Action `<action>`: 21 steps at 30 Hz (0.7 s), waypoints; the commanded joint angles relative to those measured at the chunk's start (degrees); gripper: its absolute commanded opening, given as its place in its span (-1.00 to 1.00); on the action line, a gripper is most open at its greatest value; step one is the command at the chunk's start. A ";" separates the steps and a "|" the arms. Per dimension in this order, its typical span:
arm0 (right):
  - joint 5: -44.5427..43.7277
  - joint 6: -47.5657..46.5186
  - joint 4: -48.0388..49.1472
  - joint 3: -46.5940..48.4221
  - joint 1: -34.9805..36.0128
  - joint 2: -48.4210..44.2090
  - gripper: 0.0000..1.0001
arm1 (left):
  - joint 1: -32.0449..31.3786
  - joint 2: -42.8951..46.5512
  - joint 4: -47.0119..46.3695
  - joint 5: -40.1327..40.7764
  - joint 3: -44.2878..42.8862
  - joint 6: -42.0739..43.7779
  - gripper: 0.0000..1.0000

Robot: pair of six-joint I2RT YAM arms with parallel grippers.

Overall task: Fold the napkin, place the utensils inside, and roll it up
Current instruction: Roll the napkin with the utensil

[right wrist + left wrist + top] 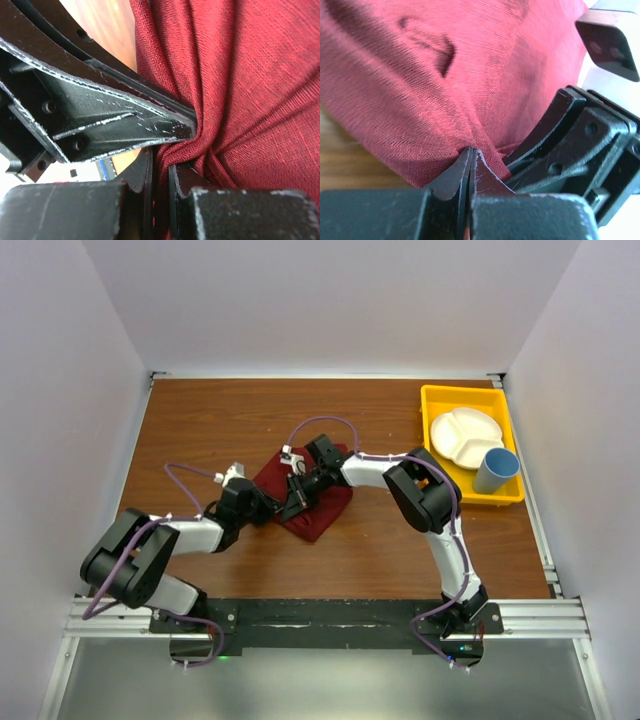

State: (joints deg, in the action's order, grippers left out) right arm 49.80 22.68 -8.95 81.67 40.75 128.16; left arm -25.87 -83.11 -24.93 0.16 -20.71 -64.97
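The maroon napkin point(322, 512) lies bunched at the middle of the wooden table. My left gripper point(272, 508) meets it from the left. In the left wrist view this gripper point(471, 156) is shut on a pinched edge of the napkin point(445, 75). My right gripper point(297, 500) comes from the right, close beside the left one. In the right wrist view it point(161, 167) is shut on a fold of the napkin point(250, 100). Each wrist view shows the other gripper's black fingers point(560, 135) point(110, 120) almost touching. No utensils are in view.
A yellow tray point(436, 398) stands at the back right, holding a white divided plate point(465, 437) and a blue cup point(496, 470). White walls enclose the table on three sides.
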 commanded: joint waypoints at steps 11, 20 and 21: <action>-22.81 -14.66 -26.64 6.21 -0.15 -5.46 0.15 | 0.03 -15.67 6.74 0.63 2.87 0.63 -1.00; -34.85 -22.14 -27.19 2.99 1.35 -17.57 0.53 | 0.03 -17.87 7.09 0.10 0.76 0.90 -1.00; -36.43 -22.32 -25.95 1.75 1.43 -18.55 0.57 | 0.03 -18.14 7.09 0.19 0.67 0.98 -1.00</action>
State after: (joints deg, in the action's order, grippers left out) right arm 23.31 5.52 -34.72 86.87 41.78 116.92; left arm -25.93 -95.42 -38.13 -5.15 -23.18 -68.45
